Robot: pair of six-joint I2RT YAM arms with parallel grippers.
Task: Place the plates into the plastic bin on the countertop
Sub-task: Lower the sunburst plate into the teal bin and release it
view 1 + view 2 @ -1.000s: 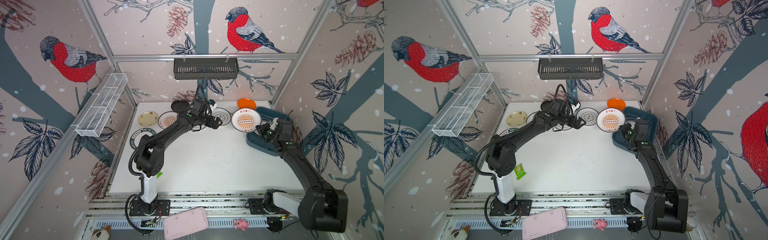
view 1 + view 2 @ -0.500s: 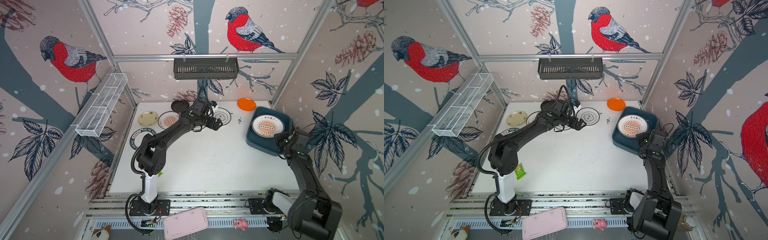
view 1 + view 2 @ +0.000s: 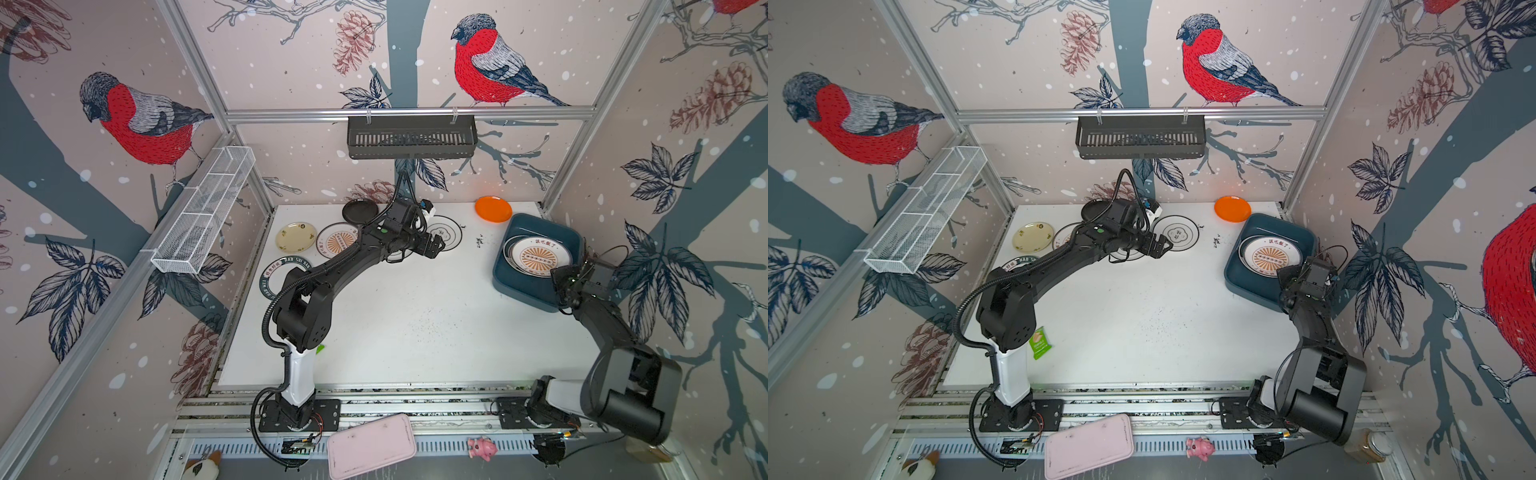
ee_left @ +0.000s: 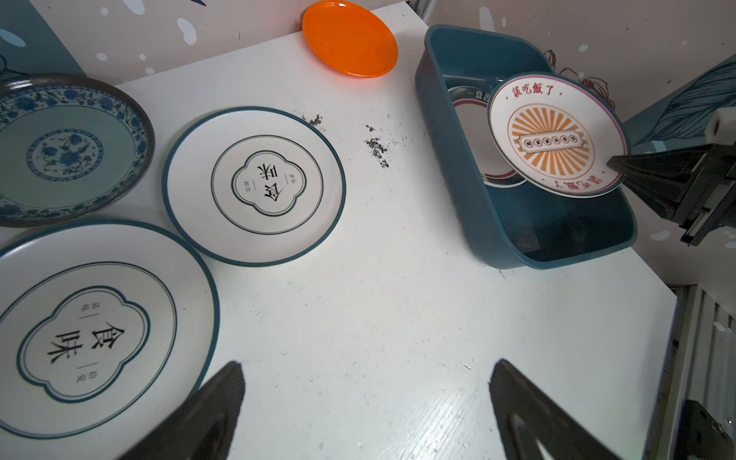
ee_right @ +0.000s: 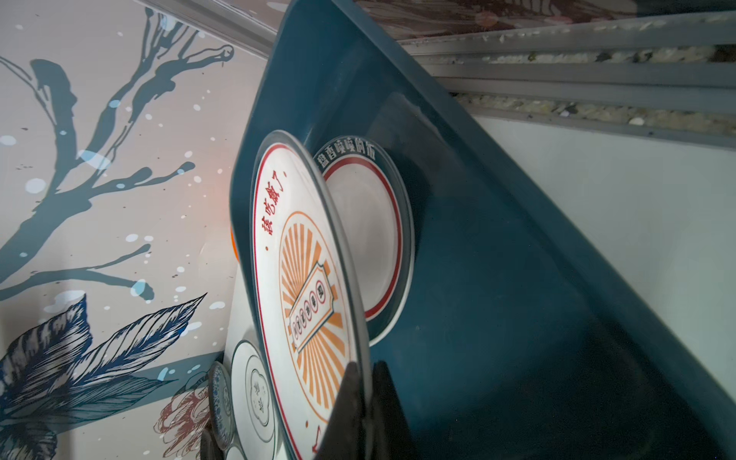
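The right fingers (image 5: pixel 346 406) pinch the rim of the white round plate with an orange sunburst (image 3: pixel 536 258), tilted over the dark teal plastic bin (image 3: pixel 540 225) and a red-ringed plate (image 5: pixel 370 239) inside. Lowering and letting go looks next. The left fingers (image 4: pixel 215 410) hang wide apart and empty over the white surface (image 4: pixel 398 318), arm stretched long, beside dark-rimmed white plates (image 4: pixel 255 187).

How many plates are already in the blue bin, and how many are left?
One red-ringed plate lies in the plastic bin. The right gripper is shut on a sunburst plate, tilted over the bin, not yet let go. The left gripper is open over the countertop, holding nothing. About eight wait outside, among them the orange plate, the black plate and the cream plate.
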